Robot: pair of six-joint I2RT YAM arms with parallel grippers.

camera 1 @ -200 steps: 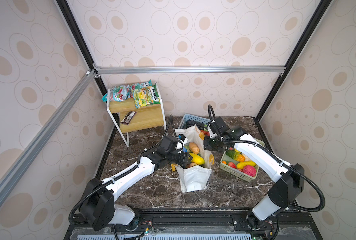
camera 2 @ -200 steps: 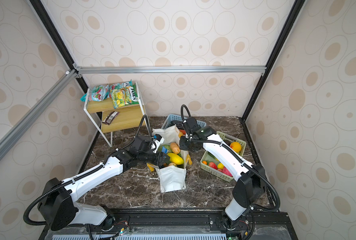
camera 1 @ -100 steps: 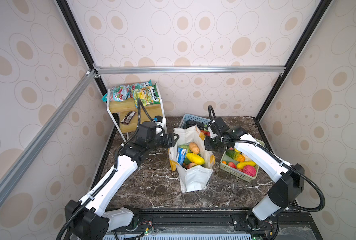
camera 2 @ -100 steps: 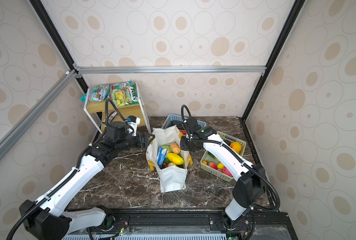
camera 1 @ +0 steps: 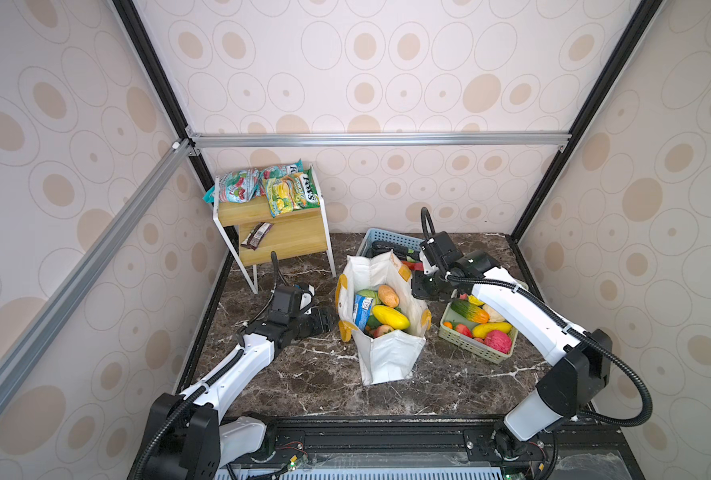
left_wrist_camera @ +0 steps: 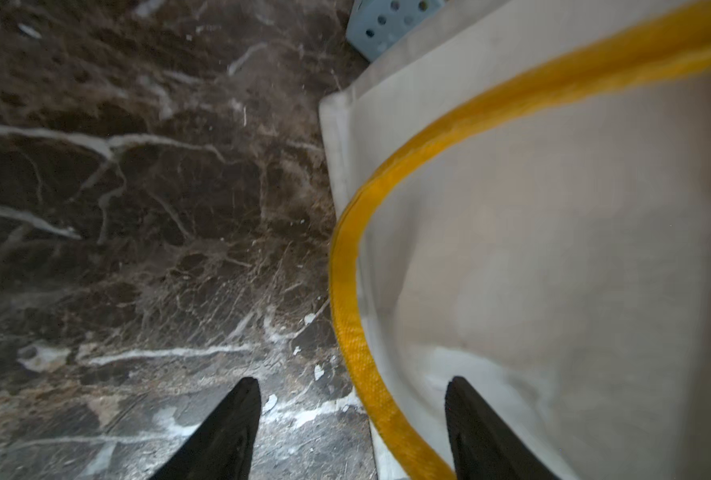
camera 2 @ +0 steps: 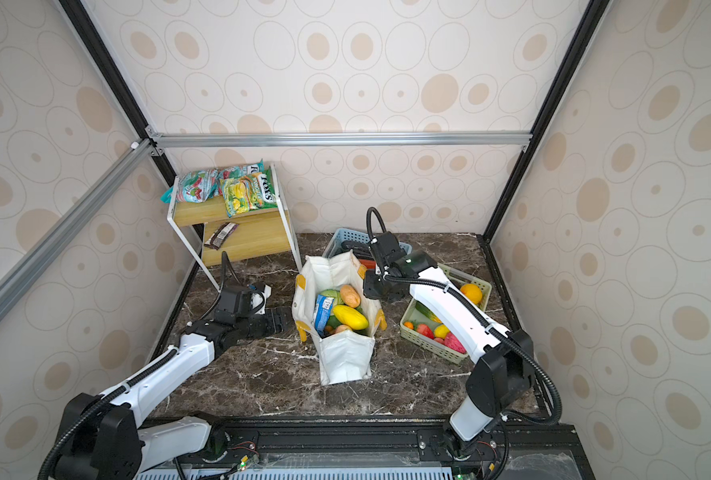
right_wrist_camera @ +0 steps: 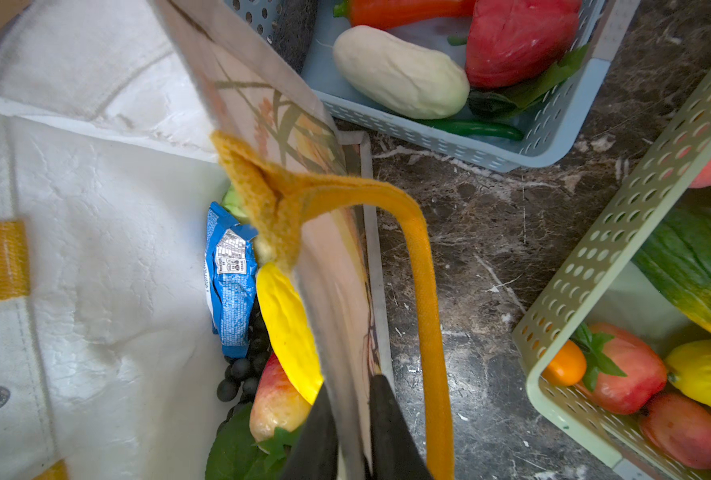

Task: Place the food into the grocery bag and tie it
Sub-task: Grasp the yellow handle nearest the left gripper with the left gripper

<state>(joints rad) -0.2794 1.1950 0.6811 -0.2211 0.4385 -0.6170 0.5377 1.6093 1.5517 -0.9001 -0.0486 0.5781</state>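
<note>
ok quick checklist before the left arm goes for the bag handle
1. right gripper clamped on the grocery bag wall near the rim: ok
2. left gripper open and empty: ok
3. yellow handle hangs down the bag's side, just ahead of the left gripper and lined up between its jaws: ok
4. bag standing with its mouth open: ok
5. food sits below the rim, clear of the handles: ok
6. whether the fruit in the green basket must also go in: cannot tell
</note>
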